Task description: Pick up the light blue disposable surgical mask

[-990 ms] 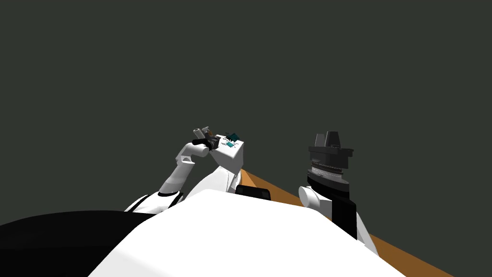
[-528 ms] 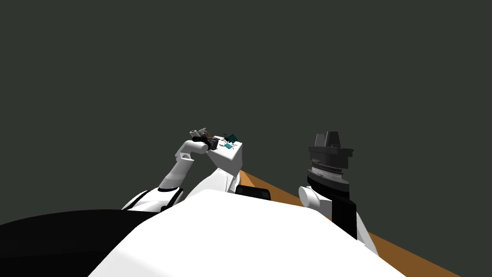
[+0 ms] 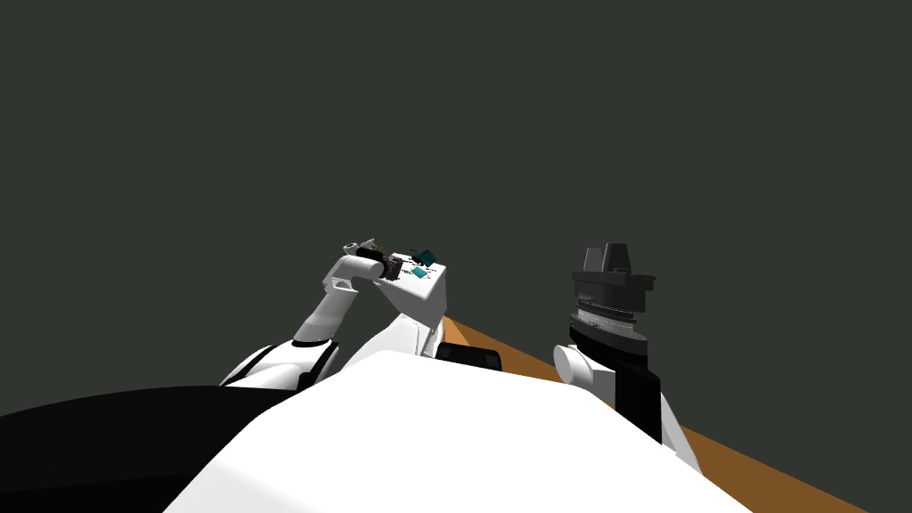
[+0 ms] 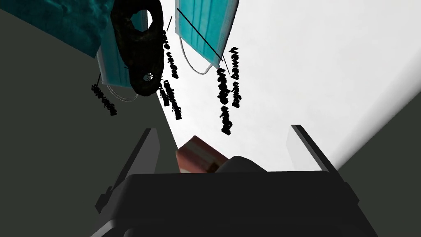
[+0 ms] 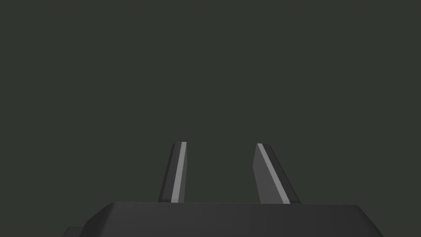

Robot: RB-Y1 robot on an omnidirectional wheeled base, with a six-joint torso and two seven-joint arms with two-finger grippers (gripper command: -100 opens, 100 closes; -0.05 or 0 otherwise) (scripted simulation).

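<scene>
A flat dark grey-green surface [image 3: 445, 116] fills the upper part of the head view. A black area [image 3: 98, 436] lies at the lower left, and a narrow orange-brown strip [image 3: 757, 463] runs down to the lower right.

Just left of centre stands a white box-shaped block [image 3: 429, 301], slanted with the whole frame. The white left arm [image 3: 331, 303] reaches up to its top from the lower left. The right arm [image 3: 607, 307], ending in a dark ribbed wrist, is raised at centre right, well apart from the block.

The right gripper [image 5: 220, 144] has its thin fingers parted, with nothing between them.

The left gripper [image 4: 223, 128] hangs over the block's white top [image 4: 312, 57] with its fingers spread wide, gripping nothing.

Beyond its fingertips lies a light blue pleated surgical mask [image 4: 203, 31] with a white ear loop, flat on the top and clear of both fingers. In the head view it is a small teal patch [image 3: 419, 272] on the block.

A second light blue mask [image 4: 110, 68] lies beside it at the top's edge, partly under a lumpy black ring-shaped object [image 4: 137, 49]. A dark teal crumpled cloth [image 4: 61, 20] lies past that.

A small reddish-brown block [image 4: 196, 159] sits close to the gripper's body between the fingers. Tiny black marks [image 4: 225, 103] are scattered between it and the masks.
</scene>
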